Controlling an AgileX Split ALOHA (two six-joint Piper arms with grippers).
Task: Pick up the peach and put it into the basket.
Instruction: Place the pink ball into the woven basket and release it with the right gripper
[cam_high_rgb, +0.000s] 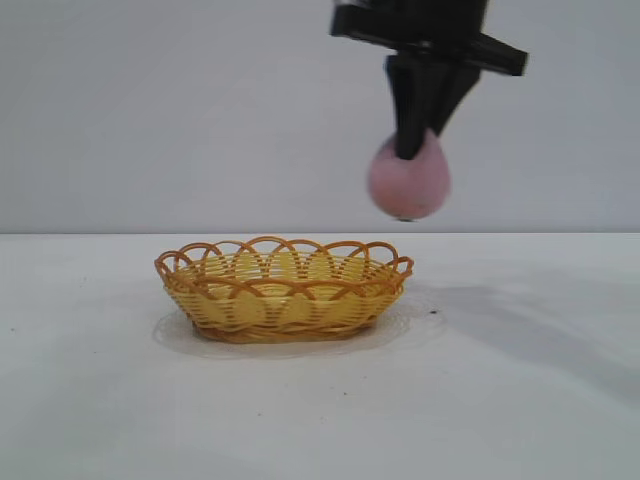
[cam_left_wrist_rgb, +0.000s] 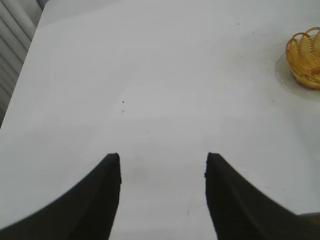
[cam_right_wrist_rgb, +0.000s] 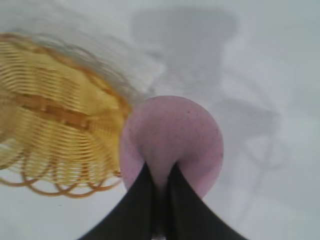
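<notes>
Right gripper (cam_right_wrist_rgb: 159, 192) clamped on peach (cam_right_wrist_rgb: 172, 142), airborne beside basket (cam_high_rgb: 283, 290), left gripper (cam_left_wrist_rgb: 162, 165) apart, only its wrist view

Right gripper (cam_high_rgb: 412, 150): hung high in the air, pointed steeply down, fingers pinched tight on the peach (cam_high_rgb: 408, 182).
Left gripper (cam_left_wrist_rgb: 162, 165): held high, angled forward, fingers apart, holding nothing.
</notes>
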